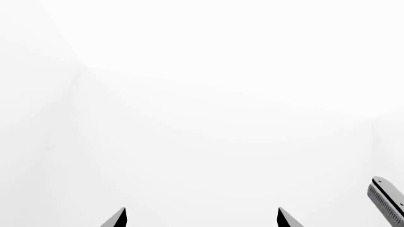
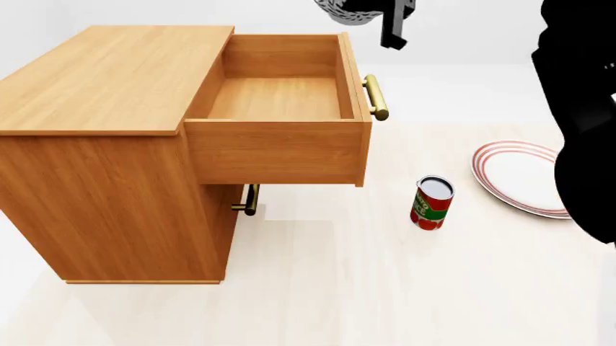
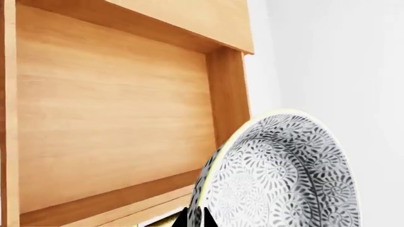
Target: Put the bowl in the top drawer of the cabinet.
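Note:
The cabinet [image 2: 97, 144] stands at the left with its top drawer [image 2: 279, 97] pulled out, and nothing lies inside it. The speckled bowl [image 3: 284, 175] hangs tilted on edge, high above the drawer's brass-handle end [image 2: 376, 97]. My right gripper [image 3: 196, 216] is shut on its rim. In the head view only a sliver of the bowl [image 2: 339, 10] shows at the top edge, beside the black right gripper [image 2: 393, 25]. The drawer's wooden floor [image 3: 113, 118] fills the left part of the right wrist view. My left gripper [image 1: 202, 218] is open with nothing between its fingers, facing blank white.
A red and green can [image 2: 431, 203] stands on the floor right of the cabinet. A red-rimmed white plate [image 2: 515, 176] lies farther right, partly behind my black right arm [image 2: 582, 108]. The lower drawer's brass handle [image 2: 248, 199] shows beneath the open drawer.

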